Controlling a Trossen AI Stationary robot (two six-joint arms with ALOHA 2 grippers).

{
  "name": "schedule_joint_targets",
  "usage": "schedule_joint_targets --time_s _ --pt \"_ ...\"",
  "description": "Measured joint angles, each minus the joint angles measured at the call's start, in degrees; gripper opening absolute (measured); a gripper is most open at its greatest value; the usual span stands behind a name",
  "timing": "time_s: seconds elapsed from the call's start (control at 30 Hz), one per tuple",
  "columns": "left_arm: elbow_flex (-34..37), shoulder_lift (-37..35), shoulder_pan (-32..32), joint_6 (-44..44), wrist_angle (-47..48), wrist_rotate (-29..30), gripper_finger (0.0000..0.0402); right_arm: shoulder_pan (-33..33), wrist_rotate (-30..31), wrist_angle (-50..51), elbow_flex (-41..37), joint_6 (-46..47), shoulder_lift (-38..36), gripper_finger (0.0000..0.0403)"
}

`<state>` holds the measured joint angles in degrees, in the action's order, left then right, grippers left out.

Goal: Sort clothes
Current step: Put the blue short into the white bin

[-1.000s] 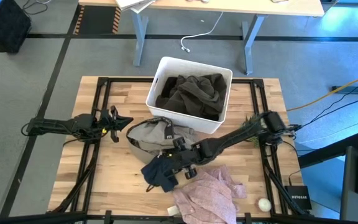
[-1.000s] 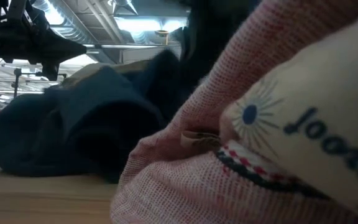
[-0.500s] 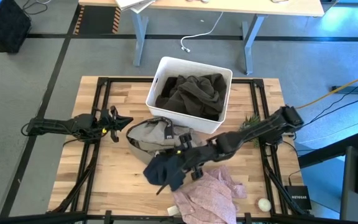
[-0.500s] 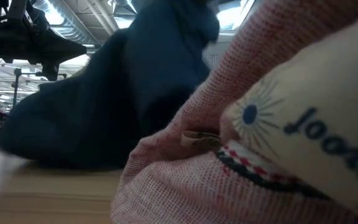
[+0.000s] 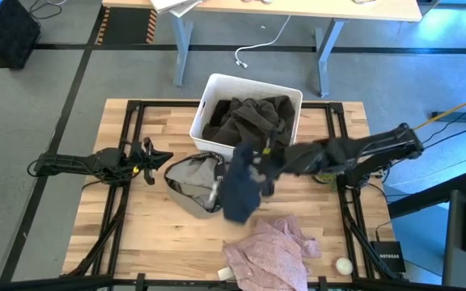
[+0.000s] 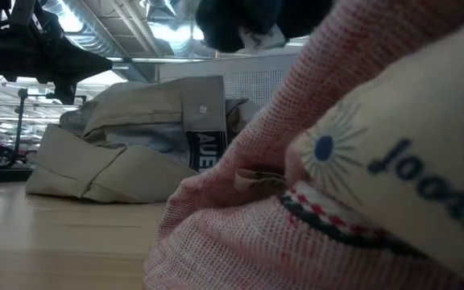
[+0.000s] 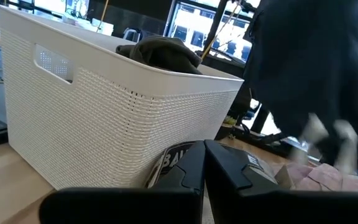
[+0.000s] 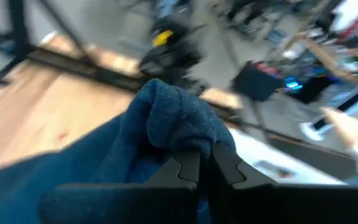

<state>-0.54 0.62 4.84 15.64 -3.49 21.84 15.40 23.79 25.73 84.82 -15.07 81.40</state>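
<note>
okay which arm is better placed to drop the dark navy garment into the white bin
The right. Its gripper is shut on the small dark navy fabric garment, hanging beside the white rectangular plastic bin. The left gripper waits shut at the table's left, holding nothing.

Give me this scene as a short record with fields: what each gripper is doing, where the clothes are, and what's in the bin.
right gripper: shut on navy garment, held in the air beside the bin
left gripper: shut, waiting at the table's left side
white bin: holds dark olive garment
grey-beige garment: on the table, in front of the bin
pink garment: at the table's near edge
</note>
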Motion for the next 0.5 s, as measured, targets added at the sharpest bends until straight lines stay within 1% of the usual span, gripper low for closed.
schedule_joint_targets --time_s 0.17,0.33,0.5 --pt "-0.02 0.00 0.00 0.19 0.00 0.01 0.0004 -5.71 3.01 -2.36 0.00 -1.99 -4.12 0.0011" --pt "-0.01 0.00 0.00 -0.07 -0.02 0.04 0.0004 -12.35 2.98 -3.02 0.00 -3.55 -5.28 0.0010" --pt "-0.02 0.00 0.00 -0.60 -0.02 0.05 0.0004 -18.53 2.56 -2.97 0.00 -3.63 -5.19 0.0017"
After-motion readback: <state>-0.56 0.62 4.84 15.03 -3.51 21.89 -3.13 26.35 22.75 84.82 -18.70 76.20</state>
